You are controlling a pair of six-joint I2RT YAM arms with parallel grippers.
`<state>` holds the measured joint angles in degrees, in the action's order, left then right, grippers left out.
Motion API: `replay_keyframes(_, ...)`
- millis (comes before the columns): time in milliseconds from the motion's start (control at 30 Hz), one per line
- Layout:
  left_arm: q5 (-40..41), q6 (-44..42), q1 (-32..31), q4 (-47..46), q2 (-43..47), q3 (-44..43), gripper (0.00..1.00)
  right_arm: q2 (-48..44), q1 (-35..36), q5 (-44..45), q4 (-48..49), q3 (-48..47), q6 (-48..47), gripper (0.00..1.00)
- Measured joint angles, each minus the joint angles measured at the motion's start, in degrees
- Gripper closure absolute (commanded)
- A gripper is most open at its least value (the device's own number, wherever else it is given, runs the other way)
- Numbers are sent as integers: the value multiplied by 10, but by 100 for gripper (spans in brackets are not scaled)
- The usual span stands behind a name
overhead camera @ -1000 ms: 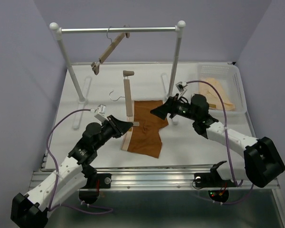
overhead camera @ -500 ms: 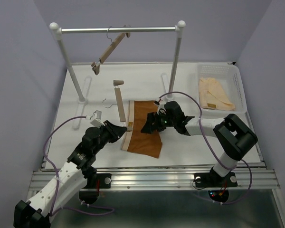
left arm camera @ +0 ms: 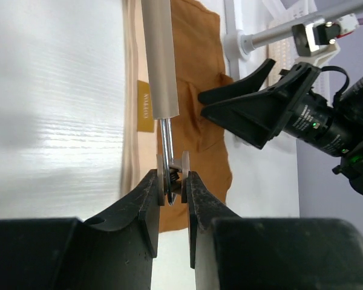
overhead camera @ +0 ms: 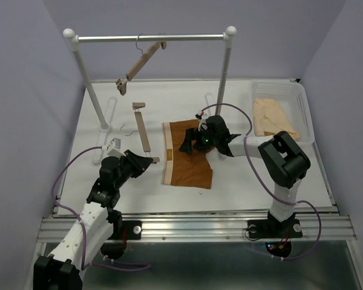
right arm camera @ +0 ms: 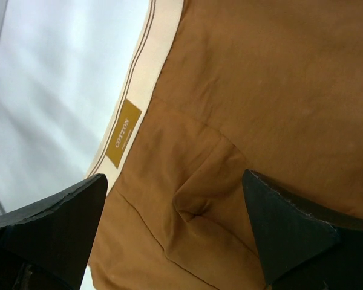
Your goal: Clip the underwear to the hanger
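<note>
The rust-orange underwear [overhead camera: 190, 164] lies flat mid-table, its tan waistband [overhead camera: 167, 154] to the left. The light-wood hanger [overhead camera: 143, 130] lies left of it, apart from the waistband, with its wire hook [overhead camera: 128, 128] pointing left. My left gripper [overhead camera: 147, 161] is shut on the clip at the hanger's near end; in the left wrist view the fingers [left arm camera: 150, 199] pinch that clip [left arm camera: 173, 177] below the bar [left arm camera: 159, 60]. My right gripper [overhead camera: 188, 145] is open just over the underwear [right arm camera: 260, 90], its jaws straddling a small fabric fold [right arm camera: 196, 202].
A second hanger [overhead camera: 139, 60] hangs tilted on the white rack's metal rail [overhead camera: 151, 38]. The rack's right post [overhead camera: 224, 72] stands behind the underwear. A white basket [overhead camera: 305, 109] holding pale peach garments [overhead camera: 273, 118] sits back right.
My left gripper has pulled the hanger left, off the waistband. My right gripper has moved left and down over the underwear, which has turned slightly and shifted toward the back.
</note>
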<state>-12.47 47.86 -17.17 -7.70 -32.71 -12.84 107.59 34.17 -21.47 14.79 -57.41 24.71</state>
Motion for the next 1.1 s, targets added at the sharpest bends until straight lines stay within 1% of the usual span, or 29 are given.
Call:
replay_keyframes(100,-37,-5,38,-31,-31,15,100,17,-11,5,-11,-27,-21,0)
replay_keyframes(200,-64,-8,56,-45,-44,22,100,43,-17,6,-24,-66,-48,0)
replay_keyframes(367,-91,-9,64,-64,-41,25,100,45,-18,0,-51,-80,-110,0)
replay_keyframes(467,-96,-8,64,-58,-26,25,100,14,-5,26,-104,-78,-166,0)
replay_keyframes(533,-96,-6,64,-52,-14,25,100,-18,17,71,-125,-72,-203,0)
replay_keyframes(567,-96,-4,64,-48,-7,25,100,-49,42,104,-134,-66,-231,0)
replay_keyframes(600,-95,-4,64,-45,-2,25,100,-62,53,116,-136,-63,-242,0)
replay_keyframes(633,-95,-3,64,-43,-1,25,100,-90,88,146,-138,-59,-268,0)
replay_keyframes(667,-95,-2,64,-39,-1,25,100,-103,106,167,-137,-54,-282,0)
replay_keyframes(733,-93,1,64,-28,-2,25,100,-134,169,214,-137,-41,-325,0)
replay_keyframes(867,-94,7,64,-17,-2,26,100,-137,253,271,-139,-10,-382,0)
replay_keyframes(933,-94,12,64,-16,-2,27,100,-125,278,296,-144,1,-405,0)
replay_keyframes(1100,-100,20,64,-16,0,40,100,-96,308,325,-145,3,-443,1)
